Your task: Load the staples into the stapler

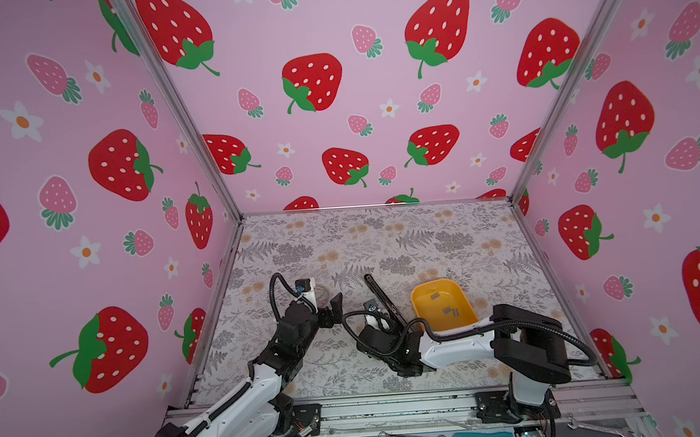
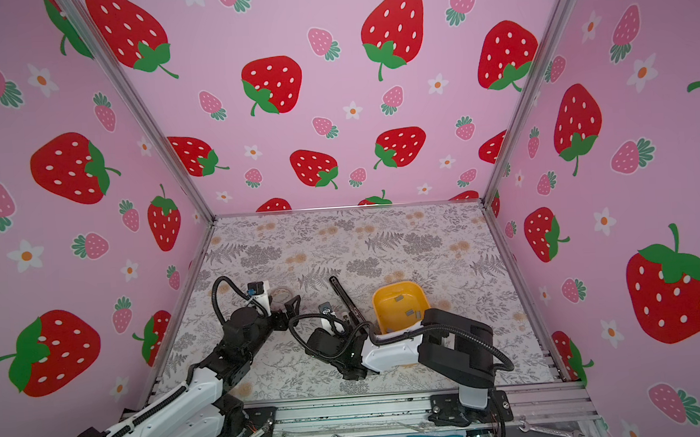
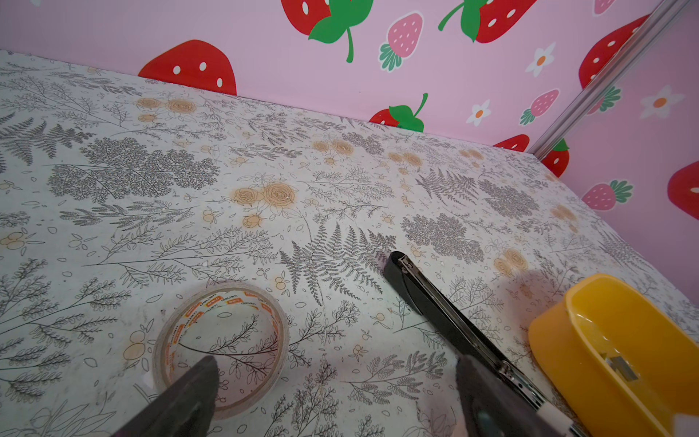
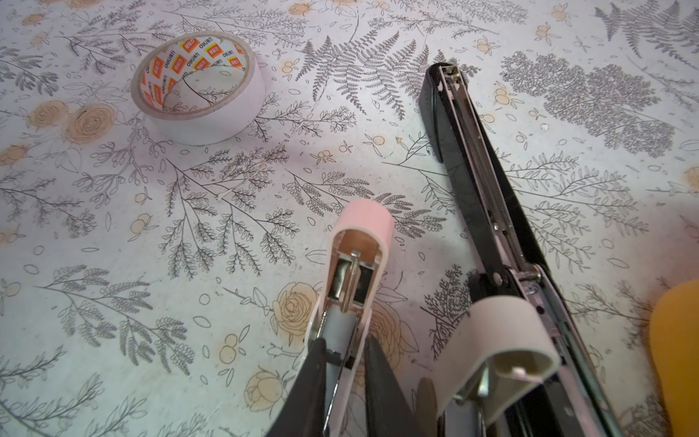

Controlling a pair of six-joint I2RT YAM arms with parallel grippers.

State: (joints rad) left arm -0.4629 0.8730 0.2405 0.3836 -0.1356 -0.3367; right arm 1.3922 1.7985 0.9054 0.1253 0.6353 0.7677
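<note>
Pink stapler [image 4: 365,223] nearest, lower centre of the right wrist frame. It is pinched between the right gripper [image 4: 345,342] fingers, jaws closed on its sides, metal innards facing the lens. Just right of it, a second pink curved shell [image 4: 488,329] lies against the black stapler [image 4: 476,178]; cannot tell if both pink parts are one unit.

Black stapler lies hinged open flat on the floral table [image 1: 383,242]. It runs diagonally from lower centre up and leftward in both top views, spring rail exposed.

Left gripper [image 1: 332,310], left of that, is spread wide and grasps nothing. One finger overlaps a clear tape roll [image 3: 234,299] in the left wrist frame; contact cannot be told.

Yellow tray [image 1: 429,314] sits right of the black stapler, near but apart.

Staples [image 1: 447,310]: three small grey strips show, loose on the tray floor, lower centre-right of both top views.

Farther back, the table runs to the strawberry-print wall [image 1: 374,101].
</note>
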